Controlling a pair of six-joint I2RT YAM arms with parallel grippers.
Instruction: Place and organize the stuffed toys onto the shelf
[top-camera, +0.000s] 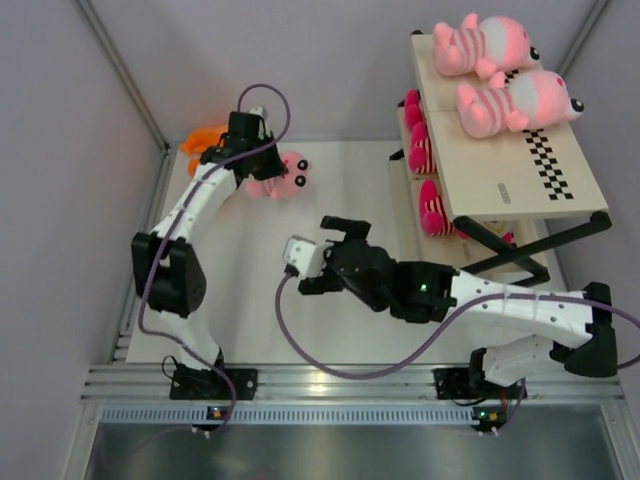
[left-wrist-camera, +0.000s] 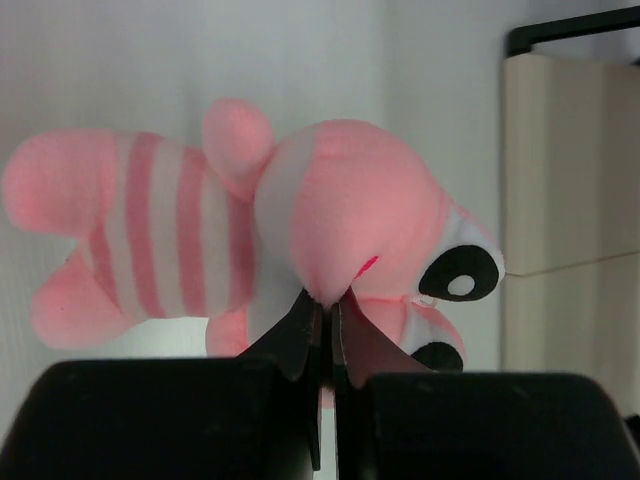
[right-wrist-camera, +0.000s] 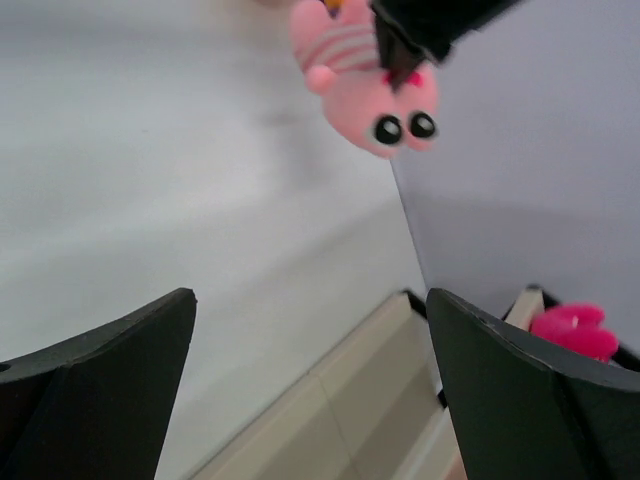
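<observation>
**Desk:** Top view: where's the toy?
**Photographer:** Upper left. The left gripper (top-camera: 262, 160) pinches a pale-pink toy (top-camera: 285, 175), well apart from the shelf (top-camera: 470, 170) at right. The right gripper (top-camera: 338, 228), spread wide, sits between them.
**Desk:** Left wrist?
**Photographer:** Jaws pressed together on a fold of its head; its body stretches left, with the shelf at the right edge.
**Desk:** Right wrist?
**Photographer:** Jaws wide and empty; toy at top centre.

White tbl (top-camera: 340, 195), grey walls (top-camera: 60, 120), alu rail nr front edge (top-camera: 340, 382)
</observation>
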